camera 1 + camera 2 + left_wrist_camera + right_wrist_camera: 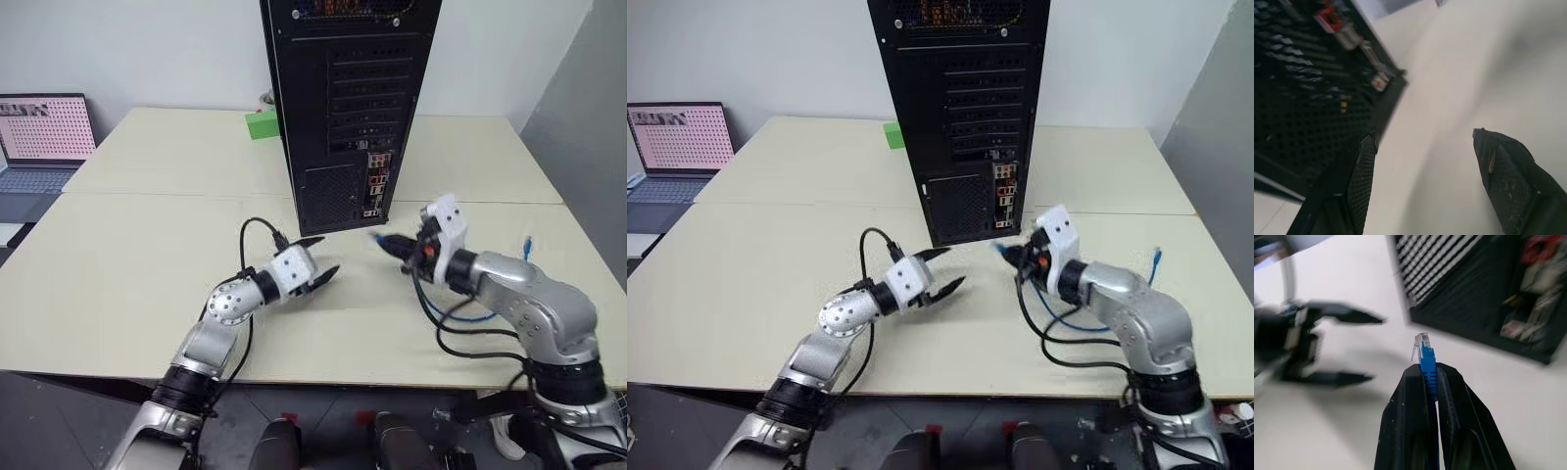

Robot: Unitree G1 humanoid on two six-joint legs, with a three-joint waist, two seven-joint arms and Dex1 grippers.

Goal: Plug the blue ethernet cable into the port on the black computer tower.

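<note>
Blue ethernet cable [1426,363] sits pinched in the right gripper [1431,374], jaws pressed onto its plug, clear tip aimed toward the black computer tower [348,108] at twelve o'clock. At nine o'clock from it, the left gripper [319,260] hovers over the table [118,264], jaws spread and empty.

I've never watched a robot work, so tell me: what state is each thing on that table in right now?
Left gripper: jaws open, holding nothing, above the table.
Right gripper: jaws shut on the cable's plug.
Blue cable: plug end pinched, clear tip poking out, not plugged in; the rest lies slack on the table.
Computer tower: standing upright, back panel facing the robot.
Laptop: open, screen lit.
Green block: resting beside the tower.
</note>
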